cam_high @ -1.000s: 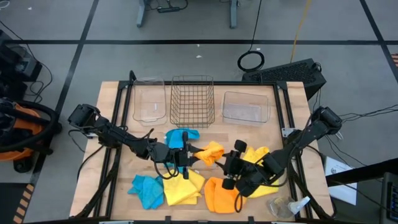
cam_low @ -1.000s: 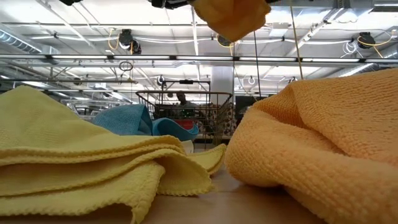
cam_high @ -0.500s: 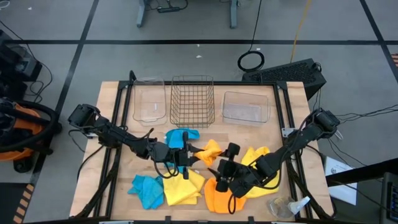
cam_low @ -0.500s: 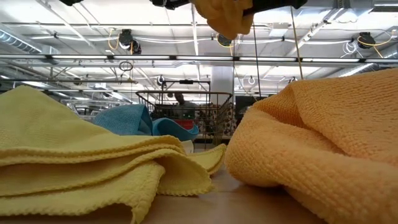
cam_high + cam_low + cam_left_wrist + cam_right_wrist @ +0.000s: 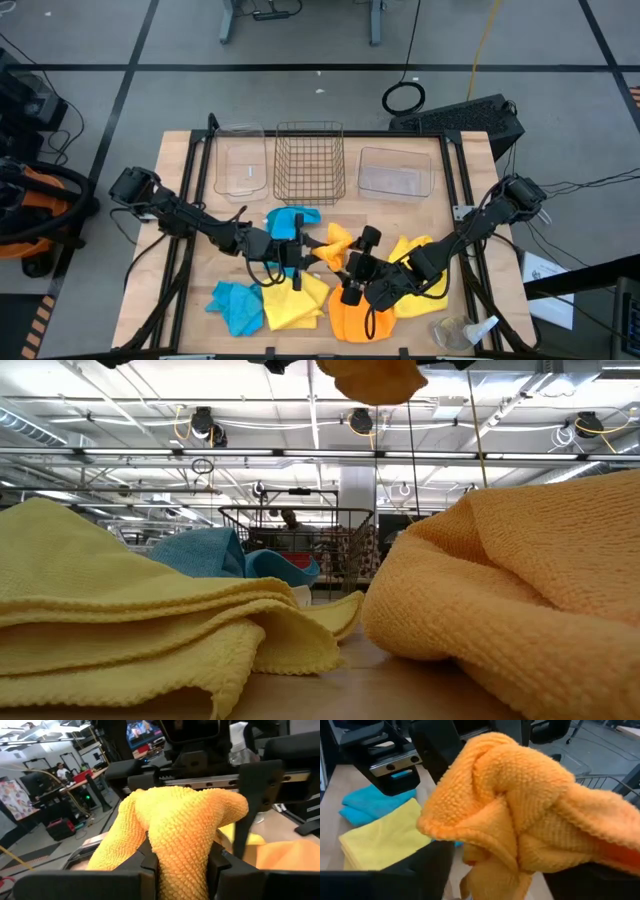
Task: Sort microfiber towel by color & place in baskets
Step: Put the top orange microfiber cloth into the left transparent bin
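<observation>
My left gripper (image 5: 303,250) is shut on a bunched orange towel (image 5: 335,243) above the table's middle. My right gripper (image 5: 350,264) is open, and its fingers stand on either side of that towel's free end (image 5: 520,800). On the table lie two blue towels (image 5: 293,220) (image 5: 235,305), a folded yellow towel (image 5: 290,302), another orange towel (image 5: 355,318) and a second yellow one (image 5: 415,250). Along the far edge stand a clear tub (image 5: 240,165), a wire basket (image 5: 310,165) and another clear tub (image 5: 395,172). My left gripper pinches a gathered fold of the orange towel (image 5: 182,855) between its two fingers (image 5: 150,865). The fingers point level, coming from the table's left. The towel is lifted clear of the table and bulges out beyond the fingertips. My right gripper has the towel between its open fingers; whether they touch it I cannot tell.
A clear spray bottle (image 5: 462,332) lies at the near right corner. Both arms meet over the loose towels in the near half. Bare tabletop (image 5: 440,205) shows between the towels and the baskets.
My right gripper has moved toward the table's left, up to the orange towel held by my left gripper. The towel's hanging part has drawn up a little.
</observation>
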